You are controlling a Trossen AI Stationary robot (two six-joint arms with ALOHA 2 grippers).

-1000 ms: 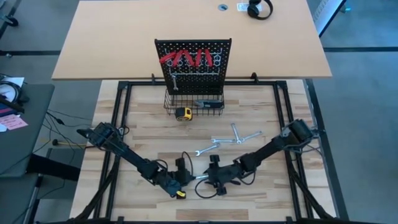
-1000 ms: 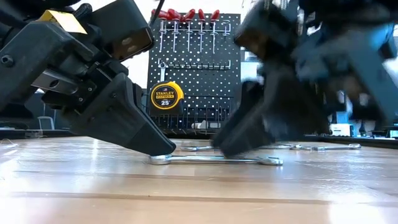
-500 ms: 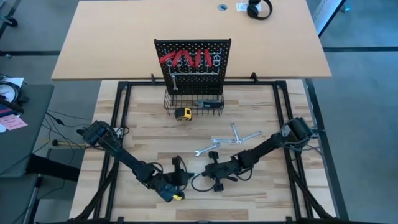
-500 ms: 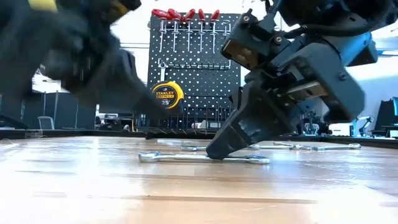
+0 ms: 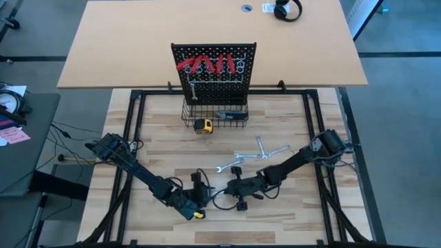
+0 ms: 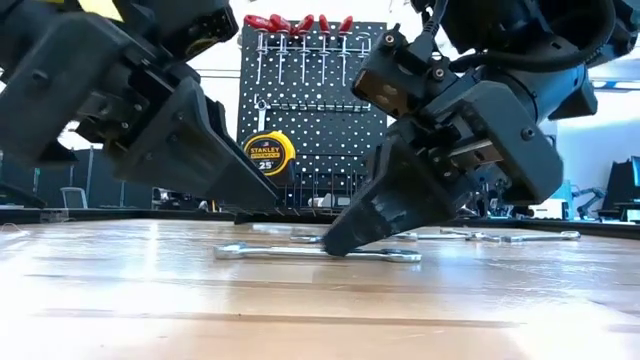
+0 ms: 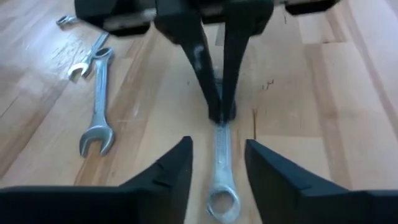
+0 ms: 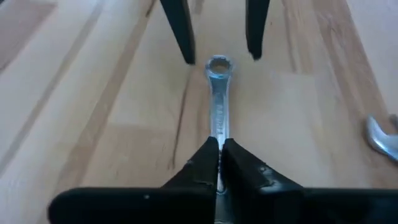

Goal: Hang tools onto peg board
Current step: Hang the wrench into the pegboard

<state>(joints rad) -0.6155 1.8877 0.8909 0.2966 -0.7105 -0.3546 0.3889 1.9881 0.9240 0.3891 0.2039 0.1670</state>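
A slim silver wrench (image 6: 300, 253) lies flat on the wooden table near its front edge. My right gripper (image 8: 219, 144) is shut on its shaft. My left gripper (image 7: 217, 146) is open, one finger on either side of the wrench's ring end (image 7: 222, 202). In the low view it hangs a little above the wrench without touching it. The black peg board (image 5: 213, 69) stands upright at the far side, with red-handled screwdrivers (image 5: 205, 65) hung along its top. Four more wrenches (image 5: 258, 151) lie loose on the table to the right. My right gripper pinches the wrench's shaft (image 8: 218, 127) about its middle between its two fingers. The fingers (image 6: 345, 232) slant down from above and from the table's right, lying along the wrench. The wrench rests flat on the table, its ring end (image 8: 219, 64) pointing at my left gripper.
A black wire basket (image 5: 231, 117) sits at the peg board's foot, with a yellow tape measure (image 5: 202, 125) beside it. The two grippers face each other closely, tip to tip. Bare wood lies to the left of and in front of them.
My right gripper has come in from the right, dropped onto the wrench and shut on its shaft. My left gripper, which was shut at the ring end on the table, has opened, let go and risen a little. The wrench stays flat and has slid slightly toward the left edge.
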